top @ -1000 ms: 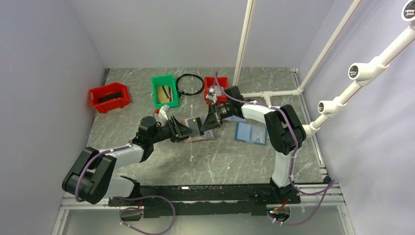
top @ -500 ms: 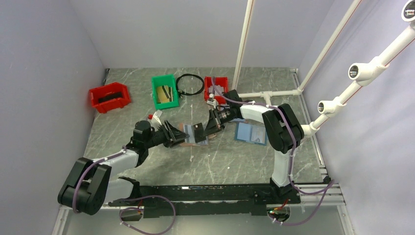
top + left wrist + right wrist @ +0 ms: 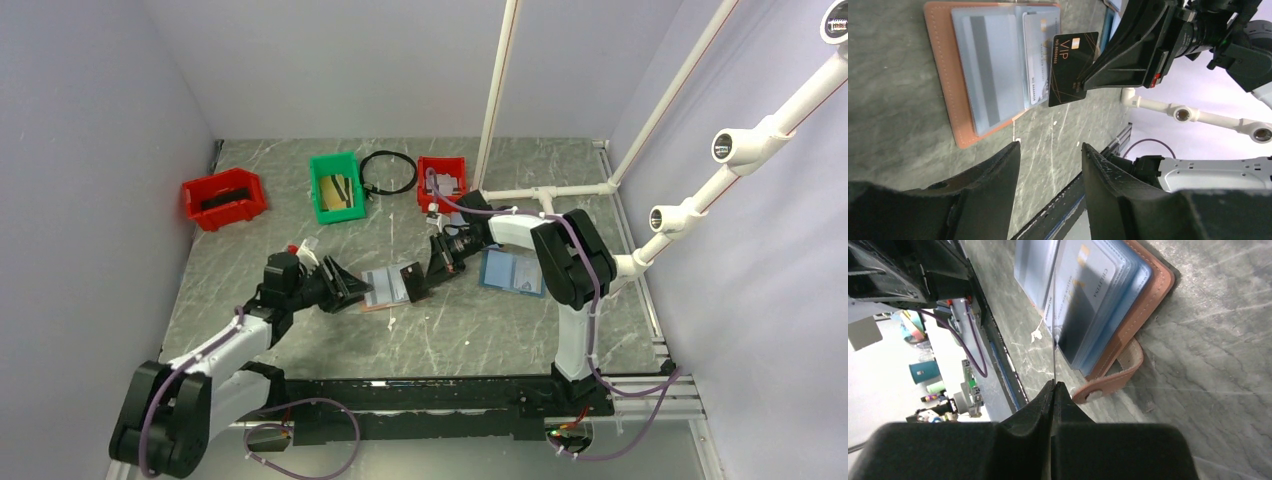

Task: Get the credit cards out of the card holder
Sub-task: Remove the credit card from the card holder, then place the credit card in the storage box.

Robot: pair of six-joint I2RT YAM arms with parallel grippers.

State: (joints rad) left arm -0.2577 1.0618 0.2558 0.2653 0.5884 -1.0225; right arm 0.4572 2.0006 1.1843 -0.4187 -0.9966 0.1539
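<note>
The card holder (image 3: pixel 383 289) lies open on the table, with a reddish-brown cover (image 3: pixel 943 75) and pale blue pages (image 3: pixel 993 70). A pale credit card (image 3: pixel 1035 60) sits in a pocket. My right gripper (image 3: pixel 421 281) is shut on one edge of a black VIP credit card (image 3: pixel 1073 67) and holds it over the holder's right edge. In the right wrist view that card (image 3: pixel 1053 315) shows edge-on above the holder (image 3: pixel 1143 305). My left gripper (image 3: pixel 356 290) is open and empty just left of the holder; in the left wrist view (image 3: pixel 1050 150) its jaws stand apart.
A second holder with a blue cover (image 3: pixel 512 271) lies to the right. At the back stand a red bin (image 3: pixel 224 197), a green bin (image 3: pixel 337 186), a black cable ring (image 3: pixel 388 171) and a small red bin (image 3: pixel 441 178). White pipes (image 3: pixel 560 189) run at the back right.
The holder has shifted left and toward the near edge and now lies flat. My left gripper has moved along with it. My right gripper followed, still holding the black card.
</note>
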